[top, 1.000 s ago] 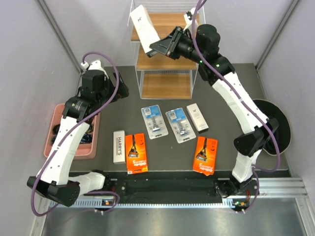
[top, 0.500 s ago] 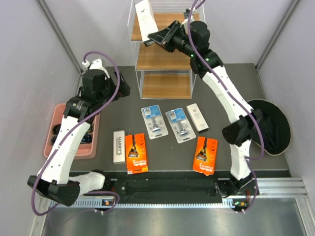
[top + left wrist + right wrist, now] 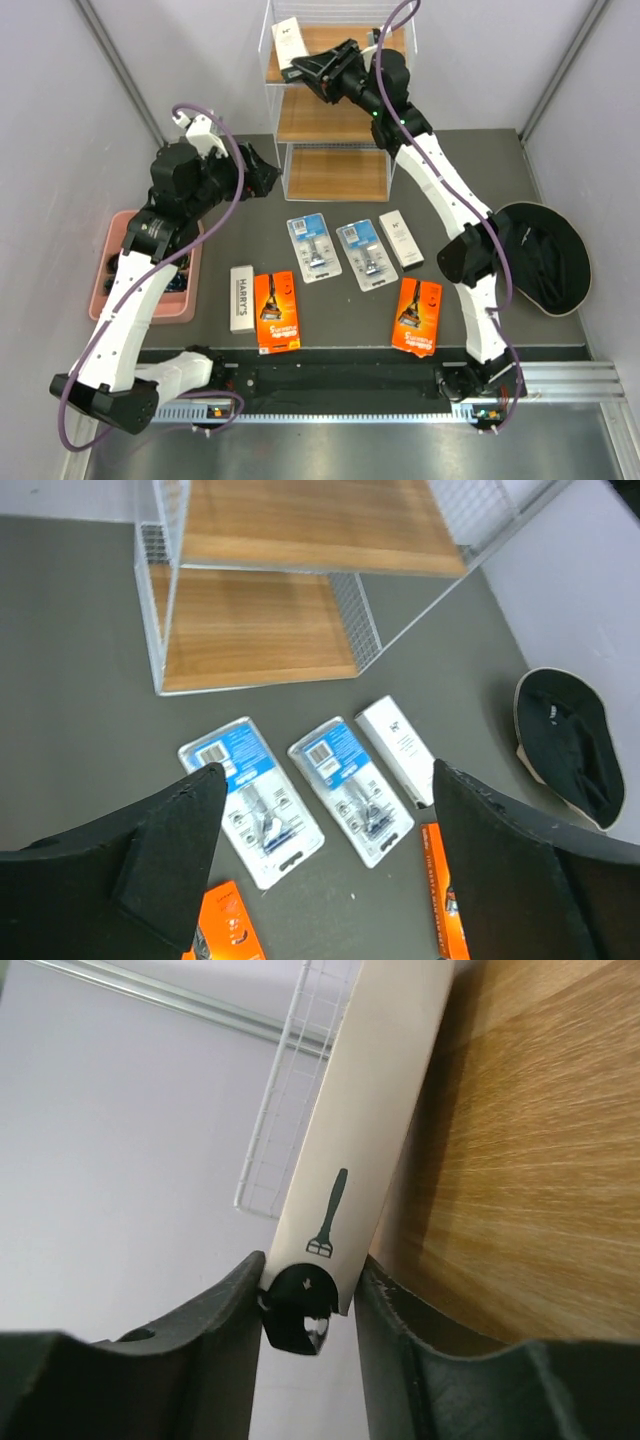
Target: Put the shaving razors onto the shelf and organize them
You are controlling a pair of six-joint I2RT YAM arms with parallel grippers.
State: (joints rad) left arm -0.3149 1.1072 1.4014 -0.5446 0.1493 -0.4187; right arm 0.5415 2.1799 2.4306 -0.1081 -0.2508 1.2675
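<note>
White razor box (image 3: 372, 1110) looks light, stiff (slick card); pinch across its width. Your right gripper (image 3: 310, 1272) straddles it on the shelf (image 3: 330, 118), left edge, grip unclear; left gripper (image 3: 328, 780) gapes empty.

Blue blister packs (image 3: 250, 800) and white box (image 3: 398, 748) near wire shelf (image 3: 260, 630)

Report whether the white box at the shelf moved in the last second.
Yes. The white razor box moved farther back, onto the shelf's top tier.

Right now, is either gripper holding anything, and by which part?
The right gripper flanks the white box at its hang-tab end, at the top tier of the shelf; whether it clamps cannot be told. The left gripper is open and empty.
</note>
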